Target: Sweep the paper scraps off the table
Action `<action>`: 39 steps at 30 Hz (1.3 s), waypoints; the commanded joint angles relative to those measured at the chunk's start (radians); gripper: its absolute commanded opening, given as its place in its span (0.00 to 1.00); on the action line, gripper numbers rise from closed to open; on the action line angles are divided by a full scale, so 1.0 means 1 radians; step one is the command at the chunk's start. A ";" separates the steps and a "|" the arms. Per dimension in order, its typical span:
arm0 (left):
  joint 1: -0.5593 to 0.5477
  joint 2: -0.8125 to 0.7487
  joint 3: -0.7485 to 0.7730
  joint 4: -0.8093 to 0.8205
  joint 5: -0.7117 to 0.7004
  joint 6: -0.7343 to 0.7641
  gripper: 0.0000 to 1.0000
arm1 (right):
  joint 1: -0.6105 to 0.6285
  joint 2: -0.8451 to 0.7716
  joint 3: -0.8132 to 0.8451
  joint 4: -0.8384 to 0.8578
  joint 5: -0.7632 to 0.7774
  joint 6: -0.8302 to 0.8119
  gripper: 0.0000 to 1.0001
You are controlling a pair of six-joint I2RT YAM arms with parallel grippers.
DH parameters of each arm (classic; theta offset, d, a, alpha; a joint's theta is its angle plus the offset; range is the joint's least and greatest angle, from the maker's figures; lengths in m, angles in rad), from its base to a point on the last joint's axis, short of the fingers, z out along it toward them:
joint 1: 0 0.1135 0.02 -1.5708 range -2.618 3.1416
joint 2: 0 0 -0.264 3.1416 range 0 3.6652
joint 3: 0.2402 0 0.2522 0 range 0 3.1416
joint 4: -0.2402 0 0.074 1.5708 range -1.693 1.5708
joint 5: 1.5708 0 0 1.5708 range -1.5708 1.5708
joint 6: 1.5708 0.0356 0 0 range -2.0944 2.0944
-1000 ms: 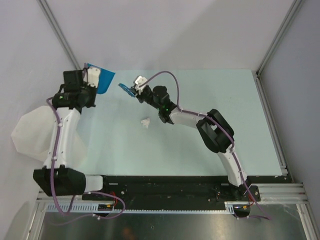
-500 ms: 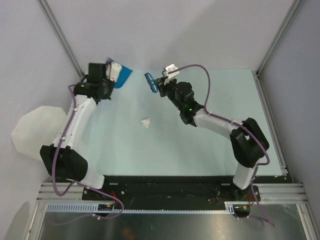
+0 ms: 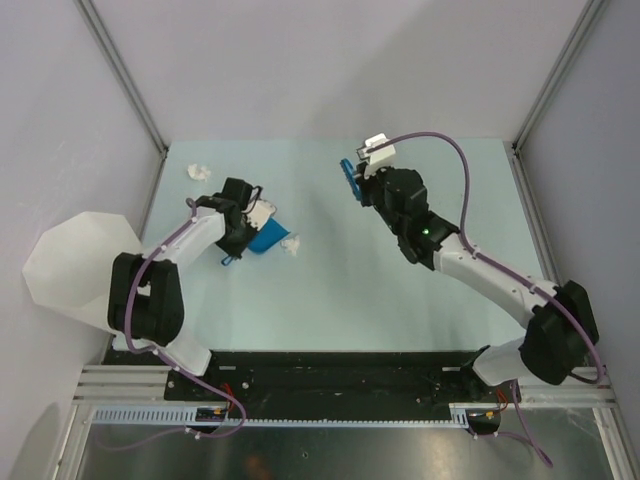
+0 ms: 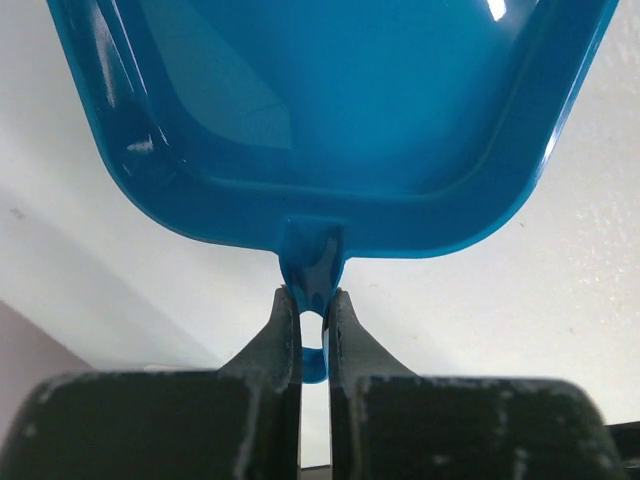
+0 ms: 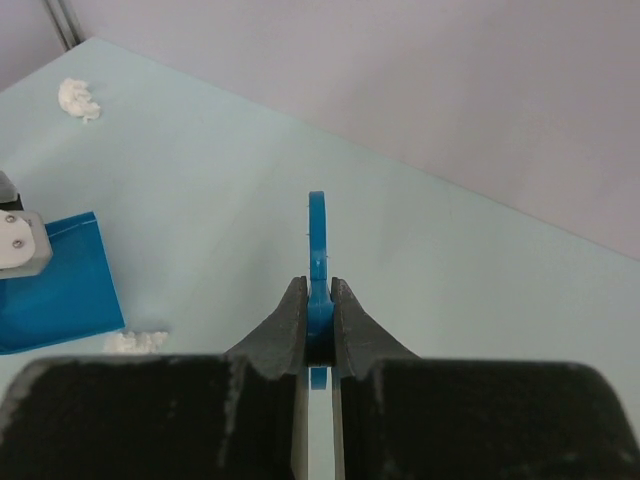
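On the pale green table (image 3: pixel 400 300), one white paper scrap (image 3: pixel 292 243) lies against the right edge of a blue dustpan (image 3: pixel 267 237). A second scrap (image 3: pixel 199 172) lies near the far left corner. My left gripper (image 3: pixel 240 216) is shut on the dustpan's handle (image 4: pixel 313 290), and the pan (image 4: pixel 330 100) fills the left wrist view. My right gripper (image 3: pixel 362 182) is shut on a thin blue brush (image 3: pixel 348 176), held edge-on (image 5: pixel 317 235) above the table, right of the dustpan. The right wrist view shows the dustpan (image 5: pixel 60 285), the near scrap (image 5: pixel 135 342) and the far scrap (image 5: pixel 78 98).
A translucent white faceted bin (image 3: pixel 75 265) sits off the table's left edge. Metal frame posts (image 3: pixel 125 75) rise at the far corners, with grey walls behind. The arm bases stand on the black rail (image 3: pixel 330 370) at the near edge.
My left arm swung the dustpan from the far left corner down beside the middle scrap. My right arm carried the brush to the right. A scrap near the far left corner now shows.
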 commanded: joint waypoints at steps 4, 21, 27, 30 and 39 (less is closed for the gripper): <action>0.005 0.094 0.016 0.020 0.137 -0.068 0.00 | 0.003 -0.131 -0.046 -0.099 -0.013 -0.024 0.00; 0.140 0.016 -0.079 0.123 0.150 -0.185 0.00 | 0.061 -0.169 -0.057 -0.185 -0.029 -0.051 0.00; 0.152 -0.034 -0.162 0.120 0.168 -0.128 0.00 | 0.087 -0.179 -0.055 -0.203 -0.166 -0.079 0.00; 0.146 -0.018 -0.180 0.120 0.168 -0.108 0.13 | 0.101 -0.176 -0.057 -0.211 -0.231 -0.111 0.00; 0.080 -0.139 -0.135 0.048 0.168 -0.031 0.80 | 0.104 -0.197 -0.057 -0.443 -0.621 -0.295 0.00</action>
